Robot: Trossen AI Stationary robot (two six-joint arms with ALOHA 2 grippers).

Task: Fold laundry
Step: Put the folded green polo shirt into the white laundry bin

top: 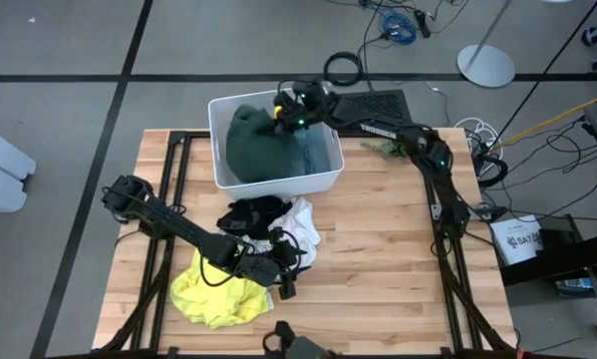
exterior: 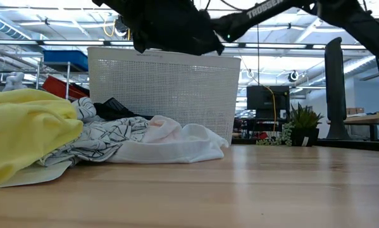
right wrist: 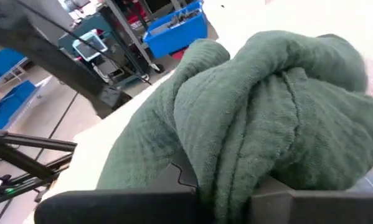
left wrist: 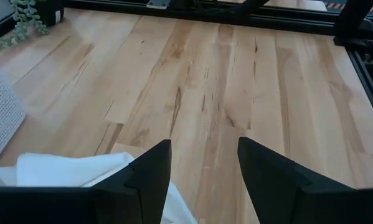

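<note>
Looking at the dark green garment point(top: 263, 145) bunched in the white bin point(top: 218, 110) at the frame's upper centre, I judge it thick, soft and floppy, best taken by a gathered fold. My right gripper point(top: 283, 120) has its jaws clamped on that fold. My left gripper point(top: 286, 267) hovers low with jaws half open and empty, beside the white patterned garment point(top: 300, 227) on the tabletop point(top: 398, 269).

Garment point(top: 263, 145) in bin point(top: 218, 150), rest point(top: 258, 249) before it
</note>
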